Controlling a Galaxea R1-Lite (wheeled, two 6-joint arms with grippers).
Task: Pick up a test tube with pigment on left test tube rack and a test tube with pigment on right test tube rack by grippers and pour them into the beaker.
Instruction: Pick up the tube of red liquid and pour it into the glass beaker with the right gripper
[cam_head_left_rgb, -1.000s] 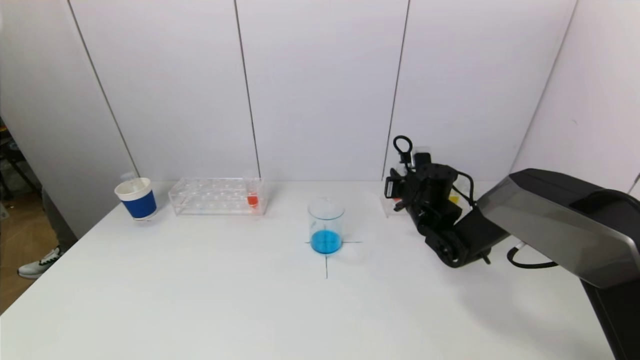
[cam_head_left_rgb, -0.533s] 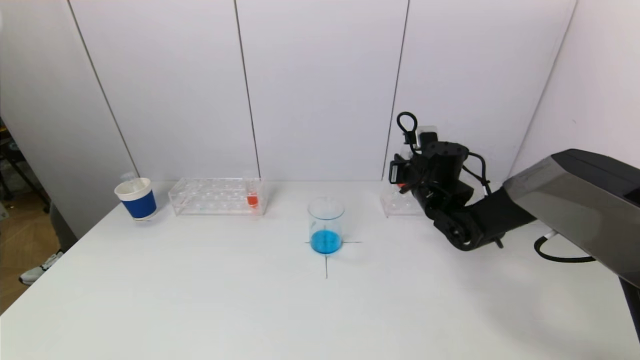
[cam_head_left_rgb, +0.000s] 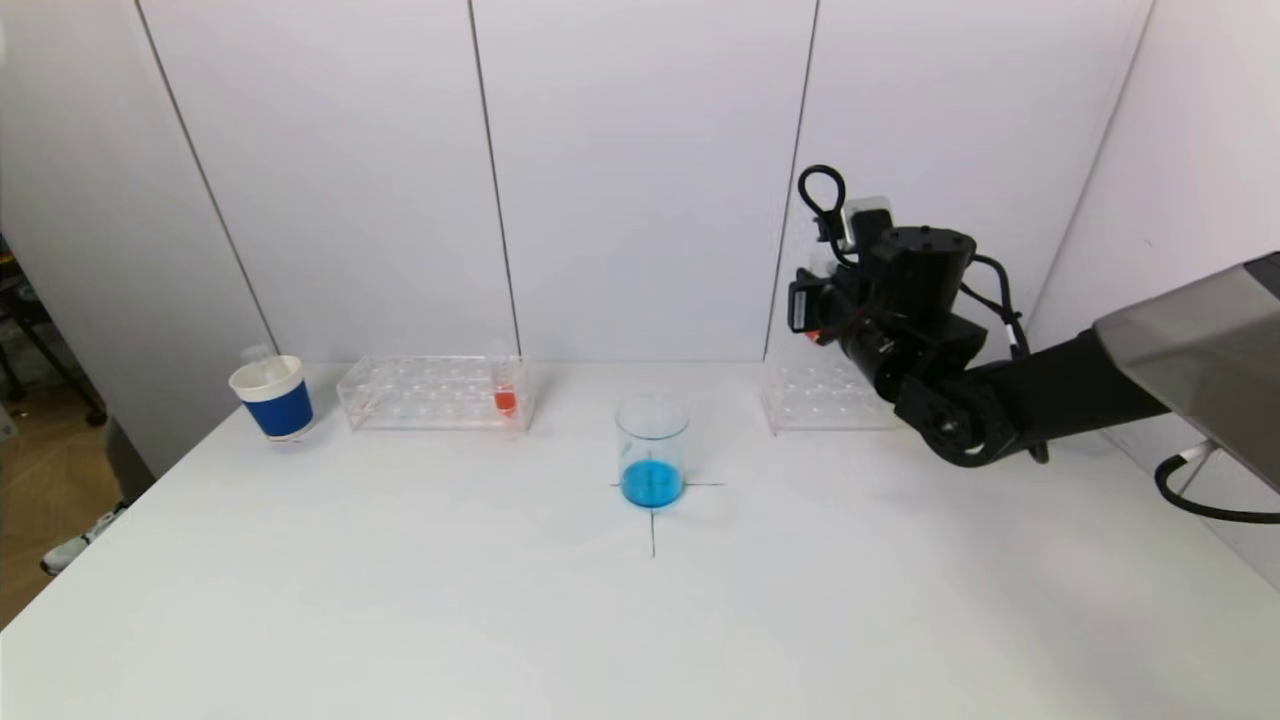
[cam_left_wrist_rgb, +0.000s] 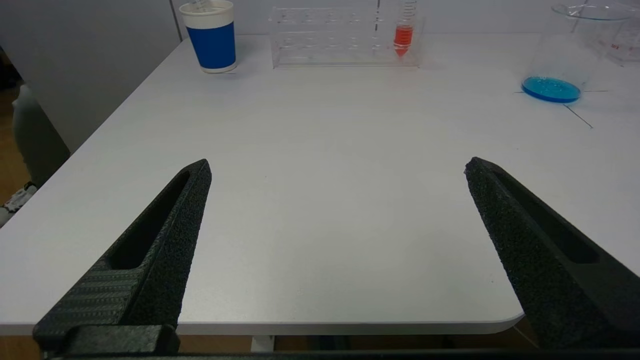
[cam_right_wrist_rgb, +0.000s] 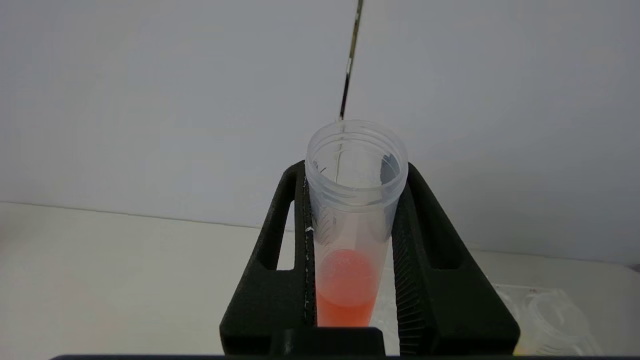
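The right gripper (cam_right_wrist_rgb: 355, 200) is clamping an orange-liquid test tube (cam_right_wrist_rgb: 352, 220), hovering at two o'clock from the beaker (cam_head_left_rgb: 652, 450); the left gripper (cam_left_wrist_rgb: 337, 167) is waiting spread apart.

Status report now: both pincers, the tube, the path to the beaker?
Right pincer shut on test tube, raised above right rack. Left pincer open, parked. Beaker unobstructed.
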